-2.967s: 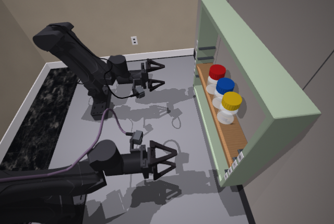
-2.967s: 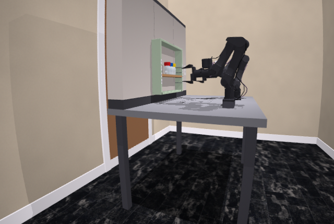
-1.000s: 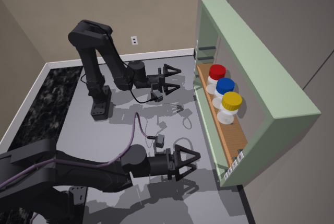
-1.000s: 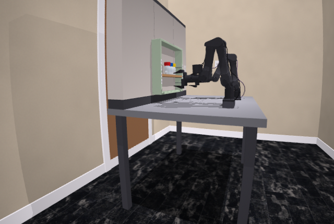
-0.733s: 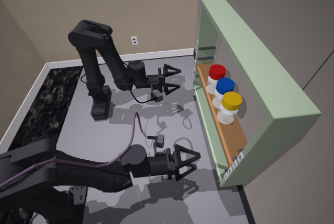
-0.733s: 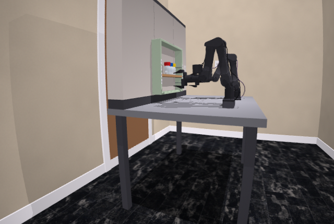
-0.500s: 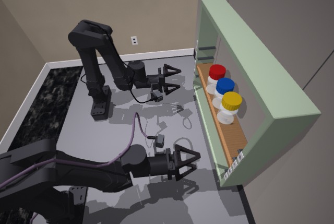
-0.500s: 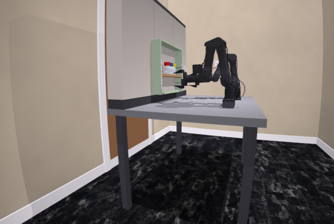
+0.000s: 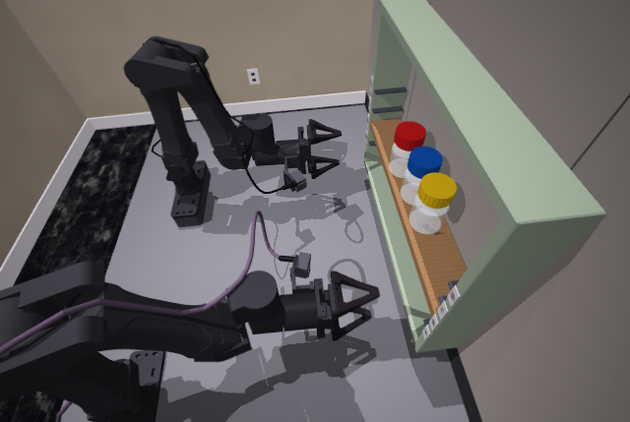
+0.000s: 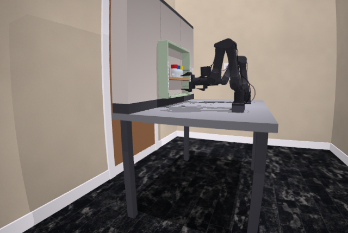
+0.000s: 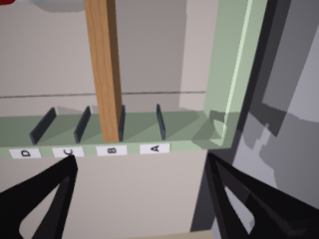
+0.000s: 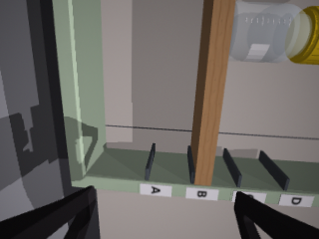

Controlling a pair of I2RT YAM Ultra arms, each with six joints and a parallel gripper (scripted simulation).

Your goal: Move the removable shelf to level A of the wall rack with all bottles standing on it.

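Three capped bottles (image 9: pixel 424 163) (image 10: pixel 174 70) (image 11: pixel 50 4) (image 12: pixel 259 40) stand on the wooden shelf (image 9: pixel 441 255) (image 10: pixel 179 79) (image 11: pixel 106 75) (image 12: pixel 214 90) at level B of the green wall rack (image 9: pixel 483 96) (image 10: pixel 162 70) (image 11: pixel 234 75) (image 12: pixel 85 75). The left gripper (image 9: pixel 340 149) (image 10: pixel 181 82) (image 11: pixel 142 160) and right gripper (image 9: pixel 373 301) (image 12: pixel 163 196) face it, jaws wide open, holding nothing.

wooden shelf (image 9: pixel 414 234) (image 10: pixel 179 78) (image 11: pixel 105 75) (image 12: pixel 212 95): level B, flat | red- (image 9: pixel 407 149) (image 10: pixel 174 70), blue- (image 9: pixel 422 170), yellow-capped bottles (image 9: pixel 432 204) (image 12: pixel 266 35): upright on it
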